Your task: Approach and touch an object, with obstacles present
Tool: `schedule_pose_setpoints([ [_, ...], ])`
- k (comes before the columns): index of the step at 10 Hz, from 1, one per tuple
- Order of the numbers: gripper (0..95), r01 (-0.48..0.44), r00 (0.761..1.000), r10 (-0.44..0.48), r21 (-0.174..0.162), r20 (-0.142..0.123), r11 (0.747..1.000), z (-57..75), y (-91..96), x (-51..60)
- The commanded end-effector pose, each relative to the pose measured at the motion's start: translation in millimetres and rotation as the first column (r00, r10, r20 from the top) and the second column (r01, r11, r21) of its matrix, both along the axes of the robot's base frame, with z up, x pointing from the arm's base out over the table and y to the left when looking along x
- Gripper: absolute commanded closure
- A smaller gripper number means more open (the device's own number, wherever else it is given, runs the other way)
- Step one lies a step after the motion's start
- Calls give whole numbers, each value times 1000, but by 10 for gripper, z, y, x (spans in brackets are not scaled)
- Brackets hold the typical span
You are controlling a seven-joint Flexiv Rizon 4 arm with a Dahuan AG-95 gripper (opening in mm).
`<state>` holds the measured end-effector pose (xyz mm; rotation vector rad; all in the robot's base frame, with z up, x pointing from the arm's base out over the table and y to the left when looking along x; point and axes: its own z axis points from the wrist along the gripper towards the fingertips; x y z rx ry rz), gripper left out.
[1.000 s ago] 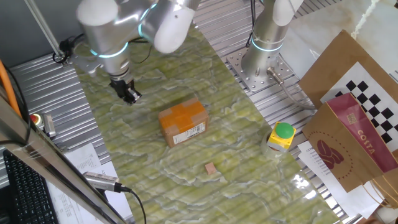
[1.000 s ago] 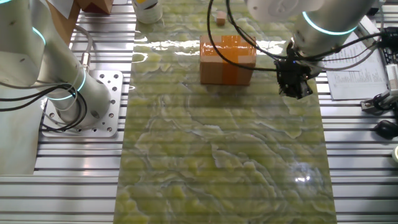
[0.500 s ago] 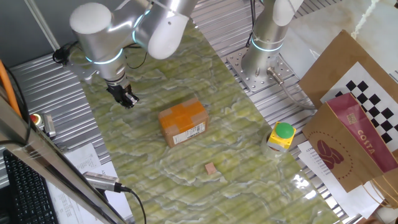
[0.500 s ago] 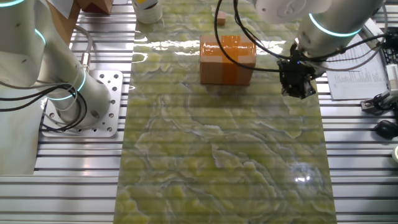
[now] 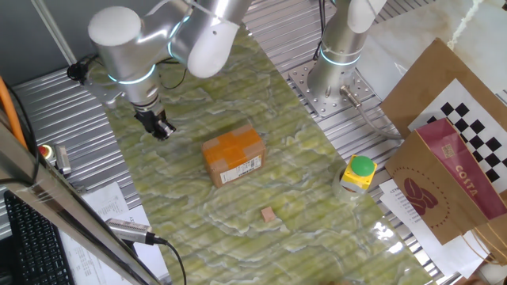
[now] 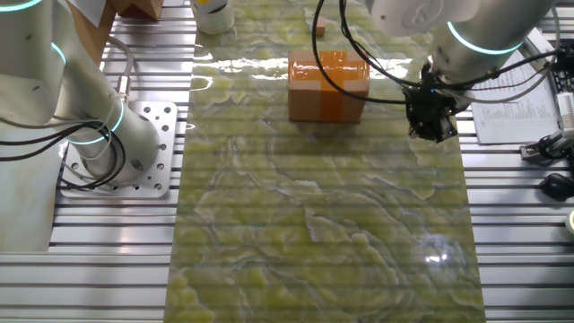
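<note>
An orange taped cardboard box (image 5: 232, 154) lies in the middle of the green marbled mat (image 5: 198, 198); it also shows in the other fixed view (image 6: 328, 85). A small wooden block (image 5: 268, 214) lies nearer the mat's front edge. A yellow push-button box with a green button (image 5: 359, 172) stands at the mat's right edge. My gripper (image 5: 161, 130) points down, low over the mat to the left of the box and apart from it; in the other fixed view the gripper (image 6: 437, 131) is right of the box. Its fingers look closed together and hold nothing.
A second arm's base (image 5: 333, 71) is bolted on the slatted table behind the mat. A brown paper bag (image 5: 447, 170) and a checkerboard stand at the right. Papers, a keyboard (image 5: 28, 237) and cables lie at the left.
My gripper has moved a little further away from the orange box, toward the mat's side edge. Nothing else has moved.
</note>
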<state>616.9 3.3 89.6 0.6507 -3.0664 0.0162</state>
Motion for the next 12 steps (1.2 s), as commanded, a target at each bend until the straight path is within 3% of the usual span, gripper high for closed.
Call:
schedule_pose_setpoints([
  [1,950,20,1000,-20,-1,-3,1000,-4,103,115],
  [3,950,51,999,-51,7,0,999,-53,296,142],
  [7,950,135,991,-135,14,2,991,-160,842,67],
  [10,950,174,985,-174,9,1,985,-156,1098,72],
  [11,950,182,983,-182,-5,-1,983,-154,1123,81],
  [12,950,155,988,-155,-44,6,987,-154,1123,81],
])
